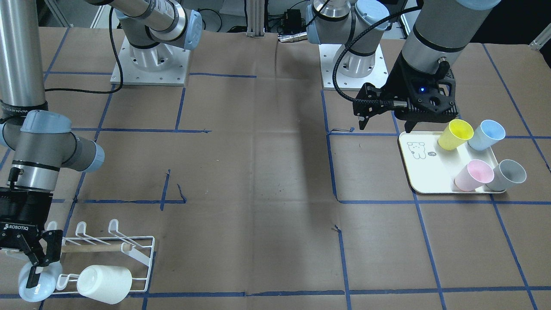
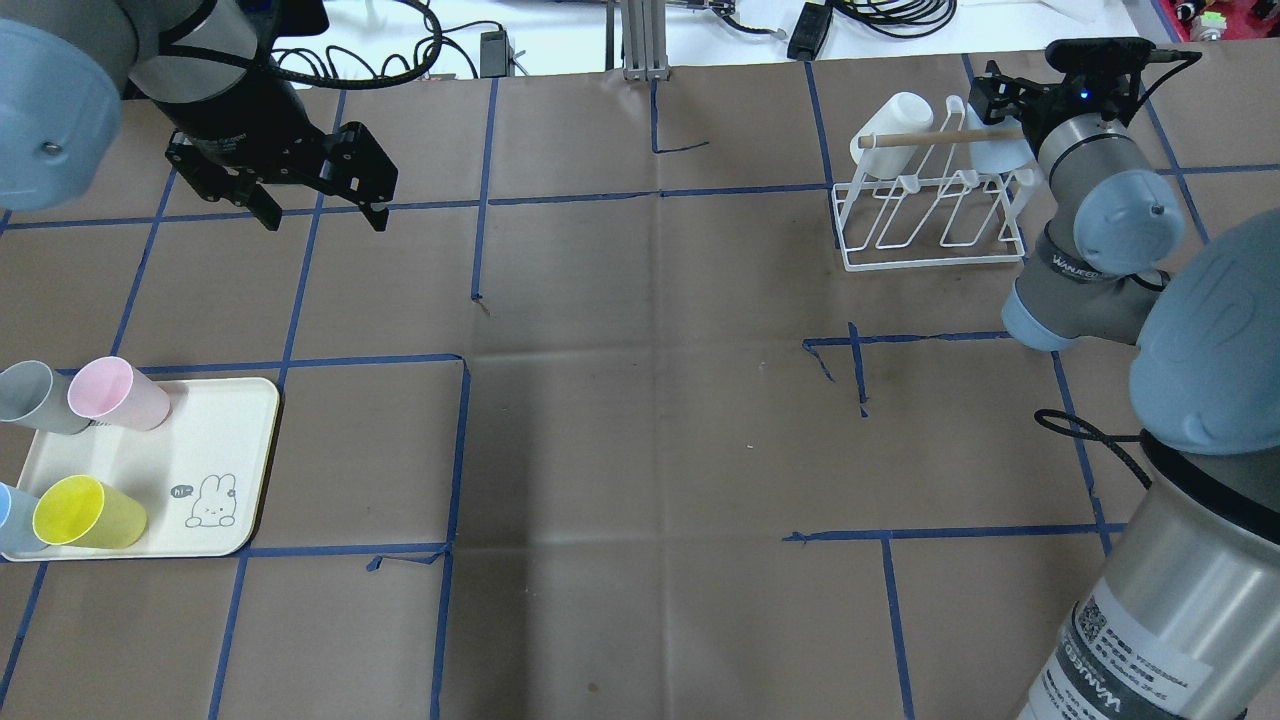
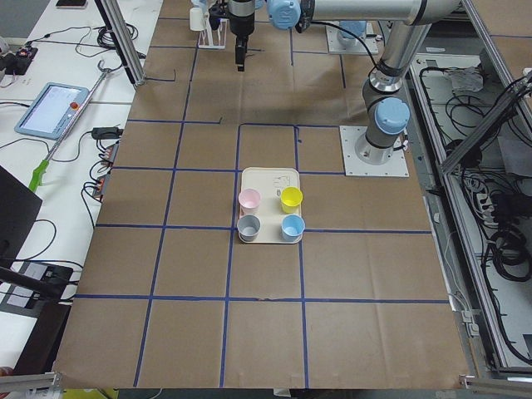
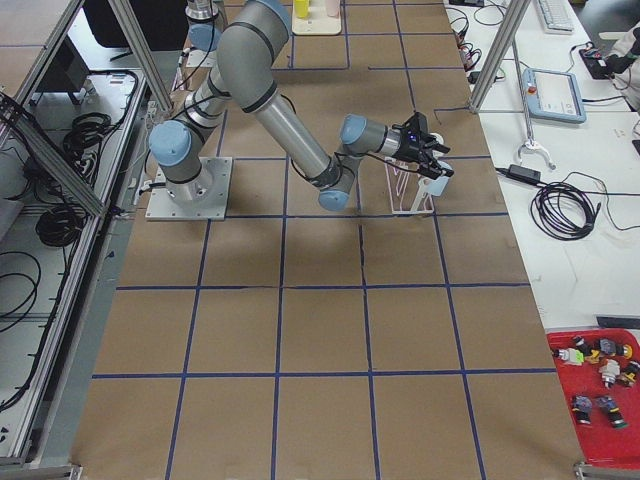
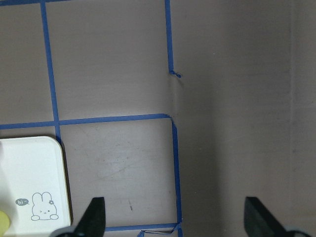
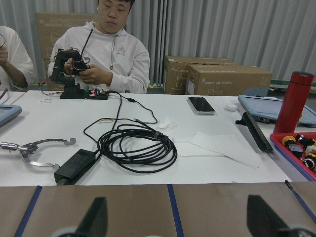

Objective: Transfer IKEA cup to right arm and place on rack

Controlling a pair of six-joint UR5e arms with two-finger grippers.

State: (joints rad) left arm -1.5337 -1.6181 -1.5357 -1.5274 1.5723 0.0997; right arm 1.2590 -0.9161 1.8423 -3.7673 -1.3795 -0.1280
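pale-blue cup [image 1: 47, 284] at the rack's [image 1: 113, 224] right end, right pincer [image 1: 38, 271] spread open at it; left pincer [image 1: 385, 122] hangs open above the worktop [image 1: 258, 172] near the tray [image 1: 426, 172].

Cream tray [image 2: 210, 430] — coiled cable [image 6: 167, 147]

1. Wide bare table [image 2: 650, 420] between tray [image 2: 232, 425] and rack [image 2: 935, 255] gives free passage.
2. 4 cups [image 2: 105, 395] crowd the tray's outer side.
3. A white cup [image 2: 890, 125], pale blue cup [image 2: 990, 155] and the right gripper [image 1: 39, 269] block the rack's far side.
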